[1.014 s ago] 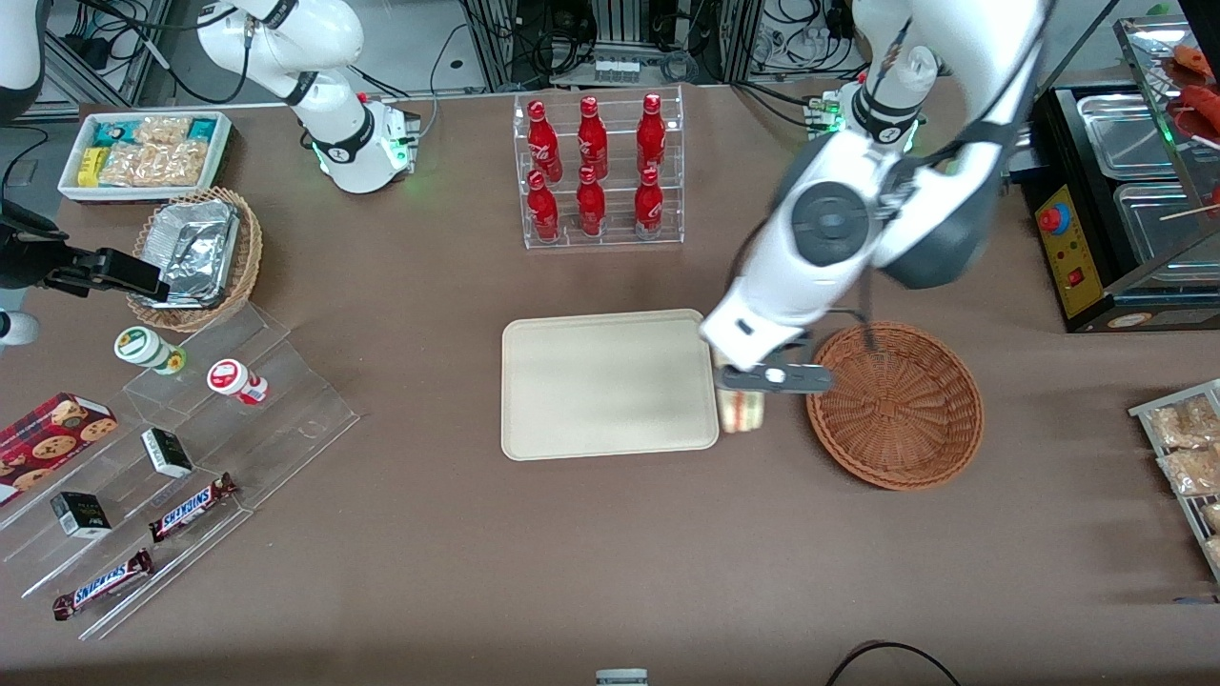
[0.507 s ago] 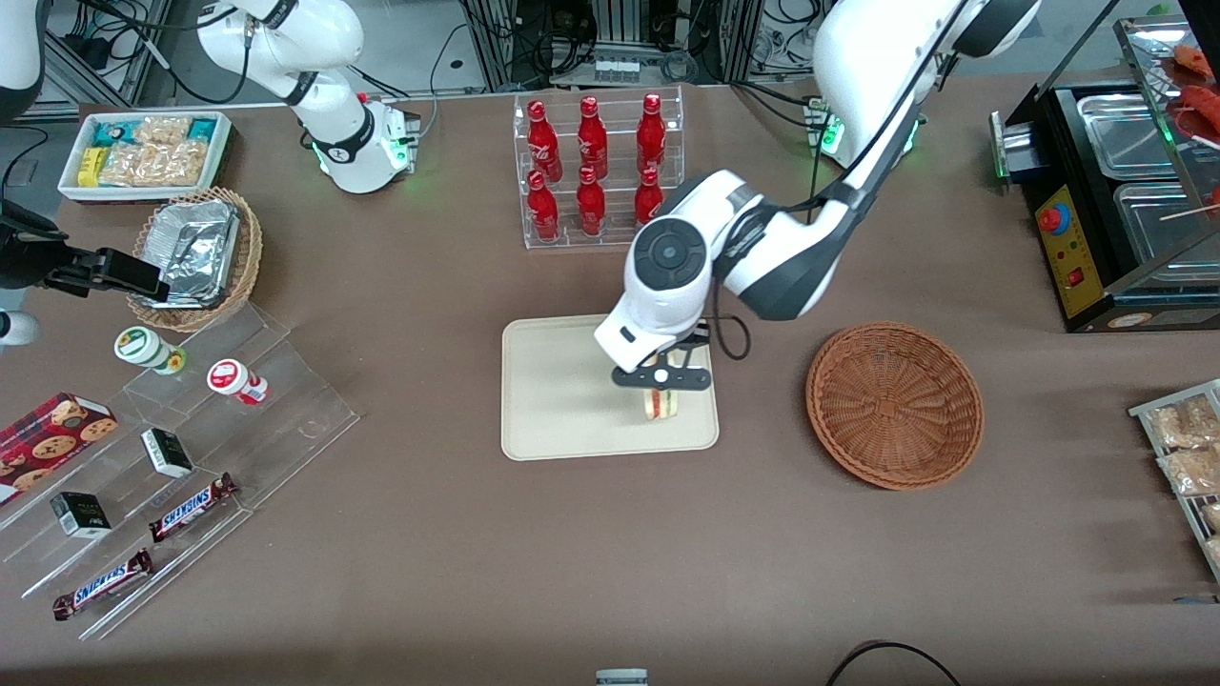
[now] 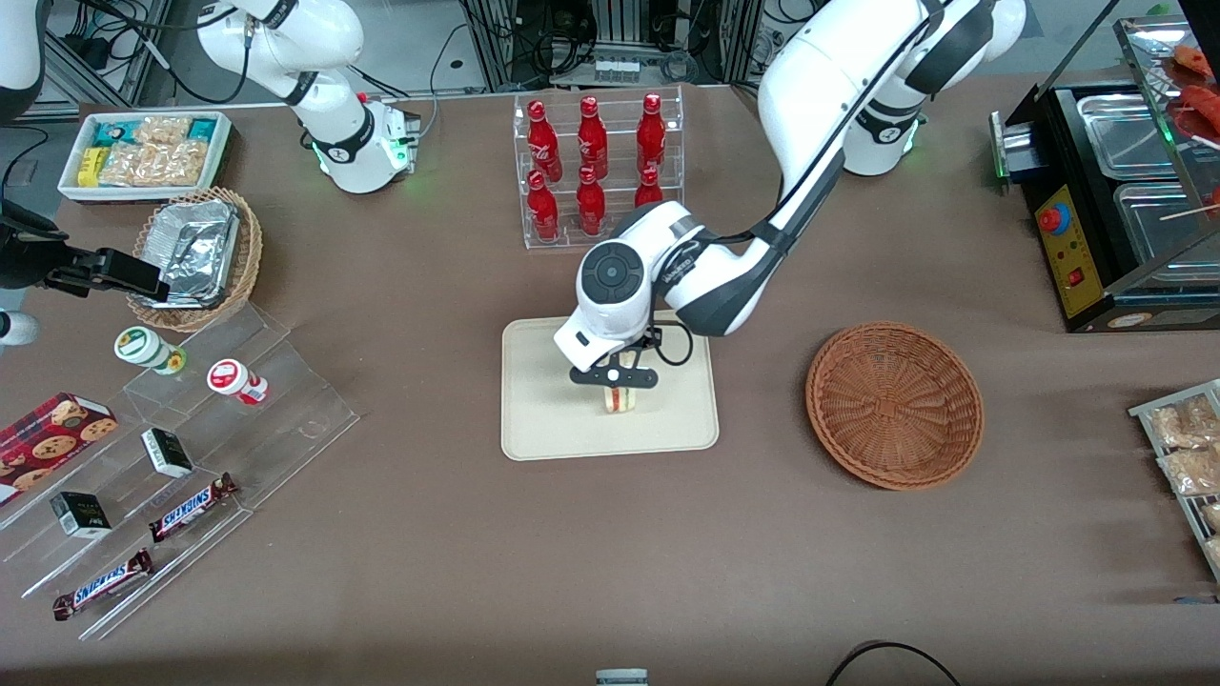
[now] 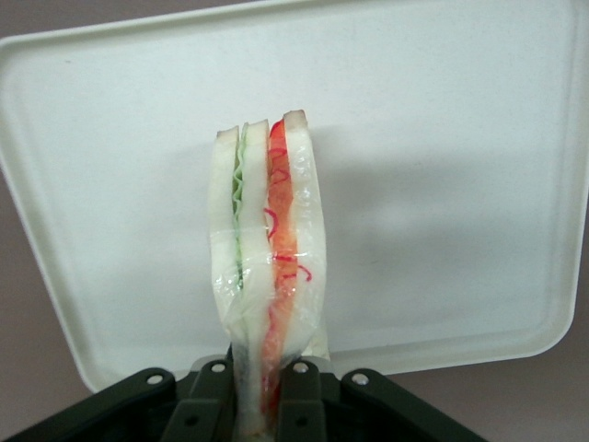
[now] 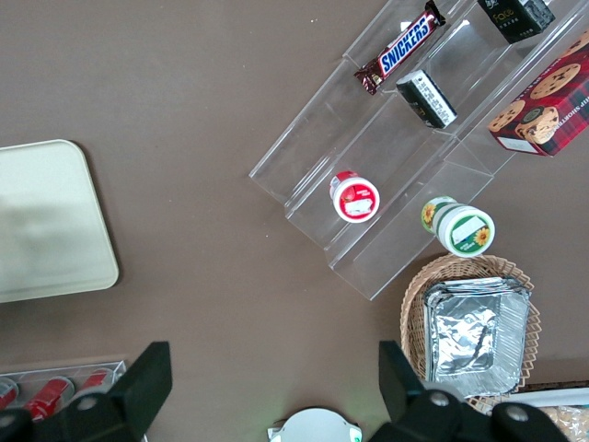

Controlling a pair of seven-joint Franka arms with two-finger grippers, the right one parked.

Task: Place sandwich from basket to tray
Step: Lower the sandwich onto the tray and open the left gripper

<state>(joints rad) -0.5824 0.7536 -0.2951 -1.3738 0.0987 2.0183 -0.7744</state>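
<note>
My left gripper hangs over the middle of the cream tray, shut on the sandwich. In the left wrist view the sandwich is a wrapped wedge of white bread with green and red filling, pinched between the two black fingers of the gripper, with the tray below it. I cannot tell whether the sandwich touches the tray. The reddish-brown wicker basket sits empty beside the tray, toward the working arm's end of the table.
A clear rack of red bottles stands farther from the front camera than the tray. Toward the parked arm's end are clear stepped shelves with snacks, a tan basket of foil containers and a white snack bin.
The gripper carried the sandwich from beside the basket, across the tray's edge, to over the tray's middle. The basket has stayed where it was.
</note>
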